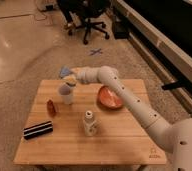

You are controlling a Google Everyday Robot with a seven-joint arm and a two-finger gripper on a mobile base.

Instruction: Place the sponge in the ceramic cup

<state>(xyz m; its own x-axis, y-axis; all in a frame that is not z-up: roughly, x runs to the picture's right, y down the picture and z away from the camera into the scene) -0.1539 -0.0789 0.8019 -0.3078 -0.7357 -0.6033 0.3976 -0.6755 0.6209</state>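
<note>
The light-blue sponge is held in the air just above the rim of the whitish ceramic cup, which stands upright on the left back part of the wooden table. My gripper is shut on the sponge, directly over the cup's opening. The white arm reaches in from the lower right across the table.
An orange-red bowl sits right of the cup under the arm. A small white bottle stands mid-table. A black block with white stripes lies front left, and a small reddish object sits beside the cup. An office chair is beyond.
</note>
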